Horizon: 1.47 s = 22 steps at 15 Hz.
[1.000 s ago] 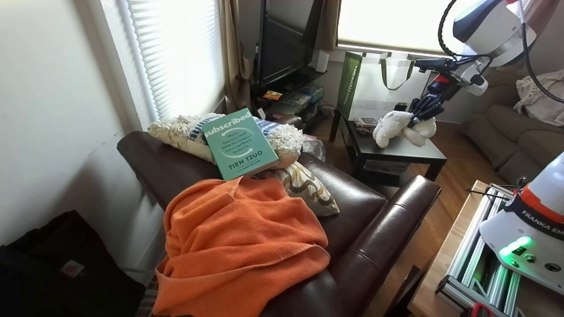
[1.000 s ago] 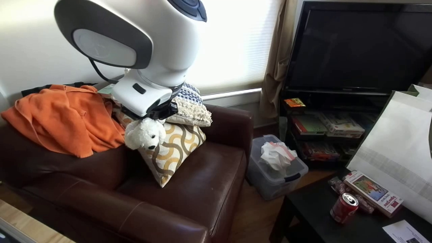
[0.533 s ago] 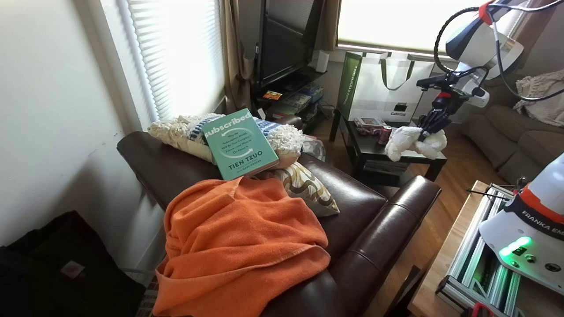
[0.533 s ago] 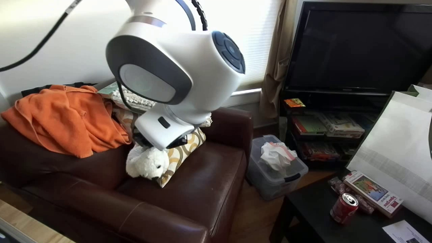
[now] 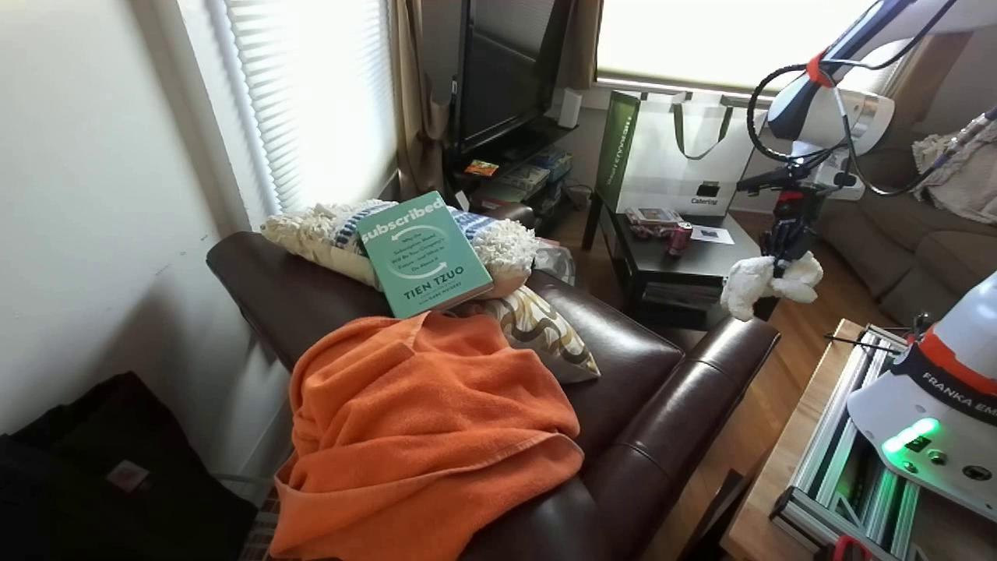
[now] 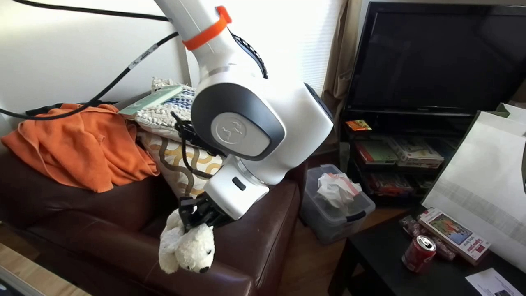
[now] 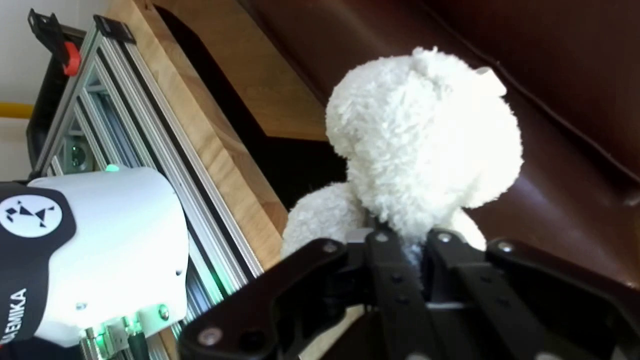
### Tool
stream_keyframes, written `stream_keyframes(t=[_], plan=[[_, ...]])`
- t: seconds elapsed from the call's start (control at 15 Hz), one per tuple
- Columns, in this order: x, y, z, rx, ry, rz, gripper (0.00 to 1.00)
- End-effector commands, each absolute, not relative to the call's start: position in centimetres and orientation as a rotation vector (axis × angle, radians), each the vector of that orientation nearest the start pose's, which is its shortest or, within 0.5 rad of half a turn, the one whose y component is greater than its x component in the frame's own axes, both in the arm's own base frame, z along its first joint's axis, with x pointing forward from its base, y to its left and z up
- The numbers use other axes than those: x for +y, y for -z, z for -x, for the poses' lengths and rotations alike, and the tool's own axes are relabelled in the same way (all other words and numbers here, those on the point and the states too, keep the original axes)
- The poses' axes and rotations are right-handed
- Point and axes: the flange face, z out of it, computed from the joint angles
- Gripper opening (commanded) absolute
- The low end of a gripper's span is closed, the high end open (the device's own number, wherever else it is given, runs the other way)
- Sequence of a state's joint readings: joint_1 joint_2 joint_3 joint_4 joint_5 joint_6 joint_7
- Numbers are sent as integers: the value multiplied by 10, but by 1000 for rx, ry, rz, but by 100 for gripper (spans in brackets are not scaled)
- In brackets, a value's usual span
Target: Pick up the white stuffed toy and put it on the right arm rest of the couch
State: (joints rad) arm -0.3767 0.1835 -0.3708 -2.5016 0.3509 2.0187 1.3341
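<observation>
Pincer (image 7: 414,245) clamped on white stuffed toy (image 7: 420,140), jaws nearly together. From here: toy near right arm rest (image 5: 676,413) of couch (image 5: 604,323); contact indiscernible.

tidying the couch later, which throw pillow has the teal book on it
The white fringed pillow with blue pattern; the teal book lies across it. The other pillow, swirled in brown and gold, sits lower.

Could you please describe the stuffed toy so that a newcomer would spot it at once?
Find the dark brown leather couch, then the robot's gripper near one arm rest. Clamped in it is the stuffed toy, fluffy and white. Its black nose sets it apart from the shaggy, blue-banded cushion on the couch.
</observation>
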Motion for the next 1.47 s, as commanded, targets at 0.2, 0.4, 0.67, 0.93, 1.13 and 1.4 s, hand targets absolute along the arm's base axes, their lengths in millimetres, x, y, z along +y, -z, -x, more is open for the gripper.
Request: stream_keyframes(t=[0.2, 0.4, 0.67, 0.93, 1.13, 1.4], plan=[[-262, -174, -304, 2791, -1047, 1167, 2], [-254, -164, -310, 2935, -999, 1354, 2], [-227, -157, -330, 3005, -874, 1638, 2], [-197, -151, -350, 2811, -745, 2022, 2], [-194, -151, -356, 2847, -773, 1968, 10], [-189, -149, -359, 2550, -692, 2258, 2]])
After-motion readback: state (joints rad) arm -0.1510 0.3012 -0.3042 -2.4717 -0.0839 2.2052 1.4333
